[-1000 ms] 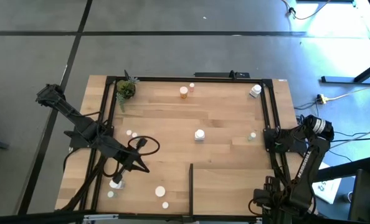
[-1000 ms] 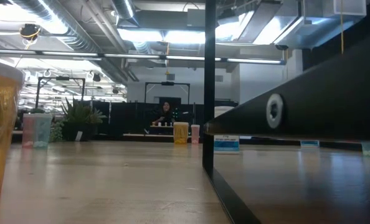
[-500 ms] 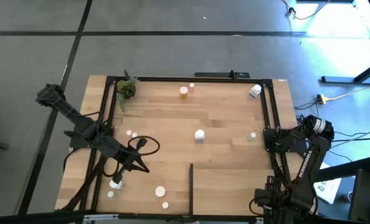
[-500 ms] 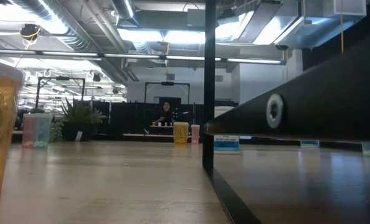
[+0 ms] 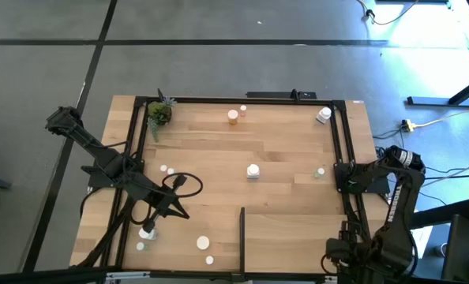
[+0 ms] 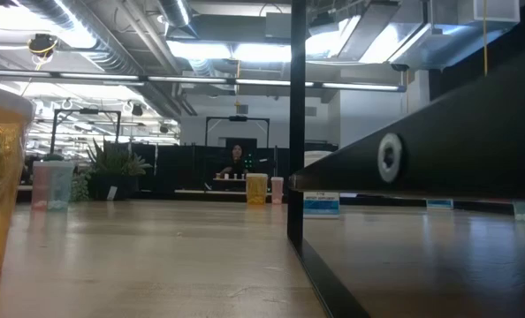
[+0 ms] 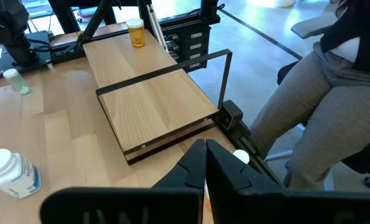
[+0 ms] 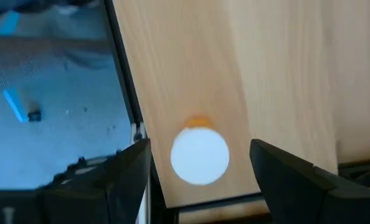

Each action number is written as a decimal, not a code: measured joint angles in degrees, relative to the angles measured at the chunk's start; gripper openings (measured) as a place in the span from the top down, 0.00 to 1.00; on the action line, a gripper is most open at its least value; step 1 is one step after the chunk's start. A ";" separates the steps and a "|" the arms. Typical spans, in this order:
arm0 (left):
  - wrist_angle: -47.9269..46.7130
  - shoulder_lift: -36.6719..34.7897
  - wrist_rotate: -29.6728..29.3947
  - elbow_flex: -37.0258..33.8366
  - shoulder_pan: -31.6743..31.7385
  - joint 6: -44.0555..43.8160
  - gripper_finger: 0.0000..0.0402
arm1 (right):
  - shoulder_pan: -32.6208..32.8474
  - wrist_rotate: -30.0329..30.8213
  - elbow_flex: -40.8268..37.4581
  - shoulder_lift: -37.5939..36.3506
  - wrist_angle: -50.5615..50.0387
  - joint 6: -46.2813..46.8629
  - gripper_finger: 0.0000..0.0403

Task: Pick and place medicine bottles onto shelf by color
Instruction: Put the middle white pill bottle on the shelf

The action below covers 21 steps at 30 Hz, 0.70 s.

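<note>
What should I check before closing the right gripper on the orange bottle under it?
1. Right gripper open: ok, the fingers stand wide apart.
2. Orange-bodied medicine bottle with the white cap centred between the fingers: ok in the right wrist view.
3. Fingers low enough around the bottle's body: cannot tell, it shows only from above.
4. Bottle upright: ok, its round cap faces the camera.
5. Left gripper out of the way: ok, shut, holding nothing, over the table's left part.
6. Room on the flat light-wood shelf panel with the black edge: ok, its surface shows bare beside the orange bottle.
</note>
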 joint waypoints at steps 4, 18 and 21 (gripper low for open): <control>0.00 0.00 0.00 0.00 0.00 -0.01 1.00 | -1.05 2.68 2.09 -0.02 -1.19 -1.52 0.32; 0.02 0.00 0.00 0.00 0.00 -0.02 1.00 | -18.23 7.72 2.69 -0.02 -4.94 -27.16 0.32; 0.02 0.00 0.00 0.00 0.00 -0.03 1.00 | -23.17 10.27 2.69 -0.02 -4.94 -34.70 0.32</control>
